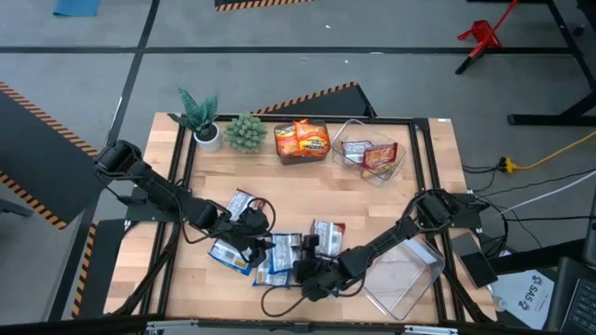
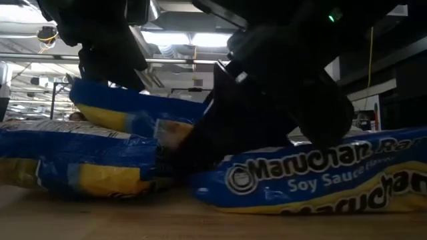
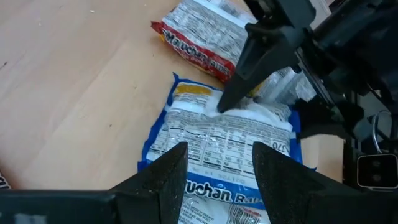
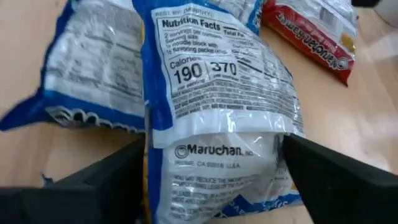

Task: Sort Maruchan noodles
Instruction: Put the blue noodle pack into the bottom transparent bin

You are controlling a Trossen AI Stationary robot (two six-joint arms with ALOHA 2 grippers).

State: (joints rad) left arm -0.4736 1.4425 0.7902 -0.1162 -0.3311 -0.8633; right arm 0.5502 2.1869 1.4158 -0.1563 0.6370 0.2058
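The right gripper [image 4: 211,180], fingers spread wide astride a blue-and-white crinkly plastic noodle packet [image 4: 214,106], should clamp squarely before lifting, while beyond it the left gripper [image 3: 214,171] hovers unclenched over the same packet pile.

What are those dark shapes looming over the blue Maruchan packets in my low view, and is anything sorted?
Observer: They are the robot's two arms. From above, the left pincer and the right pincer both sit over the blue packets near the table's front.
Operator: Is the right one gripping a packet?
Observer: Not gripping. In the right wrist view it is open, its fingers either side of one packet lying nutrition panel up.
Operator: And the sorting?
Observer: At the back, one clear bin holds orange packets; the bin beside it holds red-brown packets.
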